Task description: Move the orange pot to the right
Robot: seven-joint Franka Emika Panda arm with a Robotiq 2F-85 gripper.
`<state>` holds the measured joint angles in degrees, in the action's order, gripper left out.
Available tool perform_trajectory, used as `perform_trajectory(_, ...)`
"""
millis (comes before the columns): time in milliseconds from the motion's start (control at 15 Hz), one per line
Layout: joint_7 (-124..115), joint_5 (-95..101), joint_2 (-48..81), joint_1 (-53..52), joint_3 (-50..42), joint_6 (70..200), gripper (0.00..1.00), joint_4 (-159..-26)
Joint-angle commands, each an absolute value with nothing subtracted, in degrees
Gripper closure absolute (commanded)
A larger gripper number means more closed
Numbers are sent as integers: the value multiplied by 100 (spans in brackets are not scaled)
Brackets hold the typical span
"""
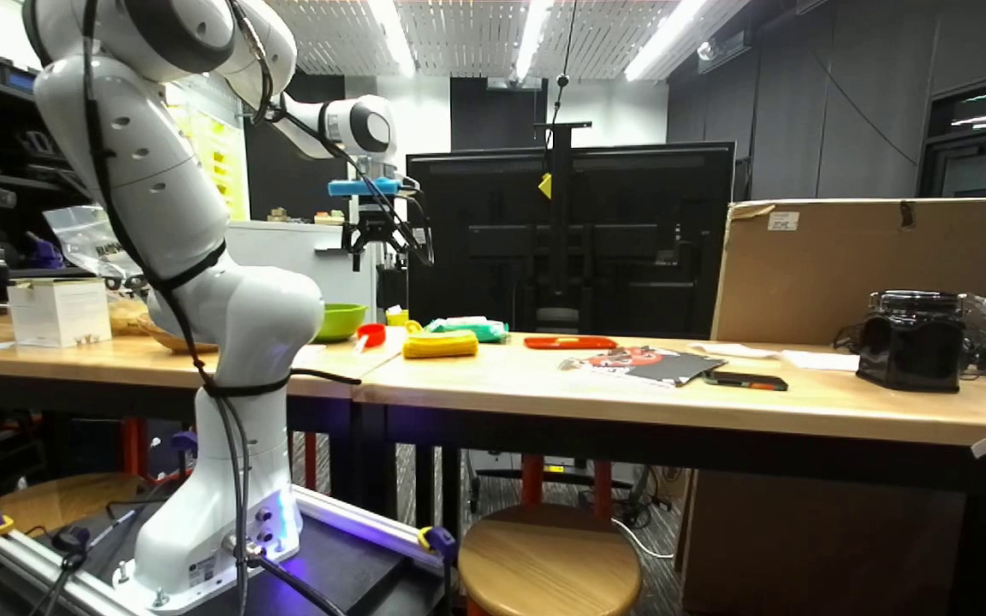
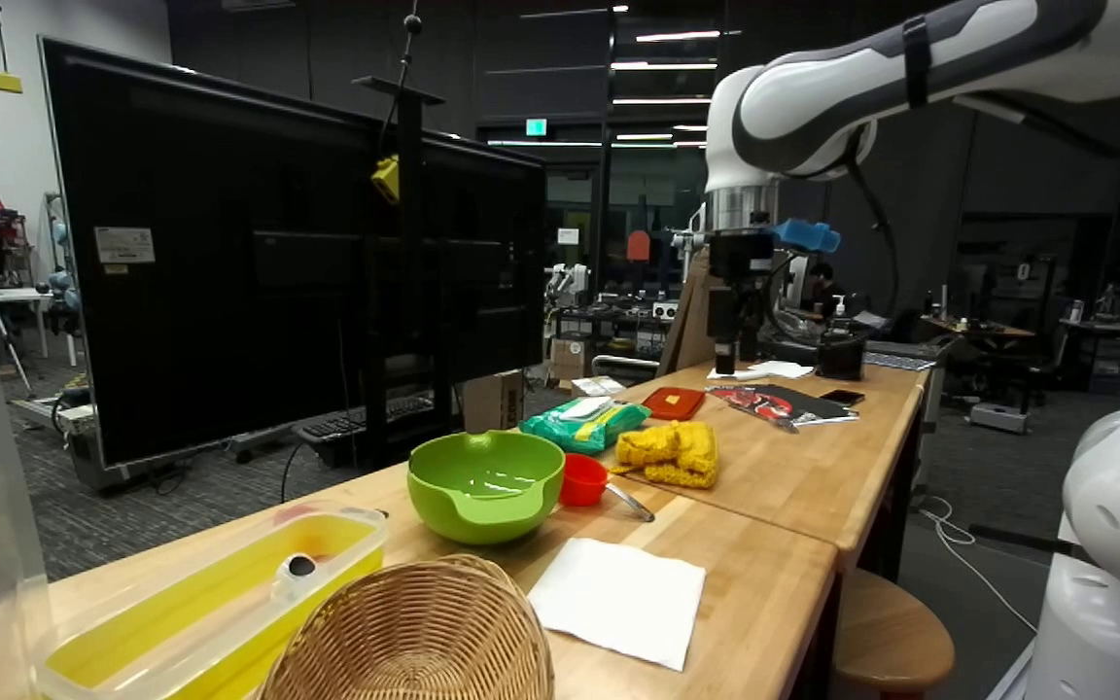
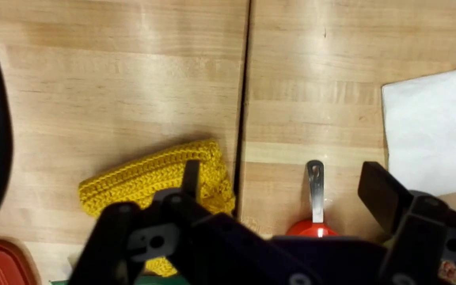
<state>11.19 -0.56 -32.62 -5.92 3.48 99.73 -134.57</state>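
The orange pot is a small red-orange cup-like pot with a grey handle. It sits on the wooden table in both exterior views [image 1: 371, 334] [image 2: 581, 479], beside the green bowl [image 2: 487, 501]. In the wrist view the handle and a sliver of the pot [image 3: 311, 228] show; the gripper body hides the rest. My gripper [image 3: 281, 178] is open and empty, with the pot's handle seen between its spread fingers. In both exterior views the gripper [image 1: 377, 255] [image 2: 725, 355] hangs well above the table, touching nothing.
A yellow knitted cloth [image 2: 667, 454], a green wipes pack [image 2: 584, 423] and a red lid [image 2: 674, 402] lie near the pot. White paper [image 2: 623, 603], a wicker basket [image 2: 414, 632] and a plastic bin [image 2: 210, 603] stand by the bowl. A large black screen [image 1: 493, 257] stands behind the table.
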Motion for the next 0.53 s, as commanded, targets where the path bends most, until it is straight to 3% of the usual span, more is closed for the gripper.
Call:
perform_trajectory(0,1458,110,-2984,-789,387,9893,0,-13337)
perform_trajectory(467,989,-280,-2257,-1053,698,10719,0,-13239)
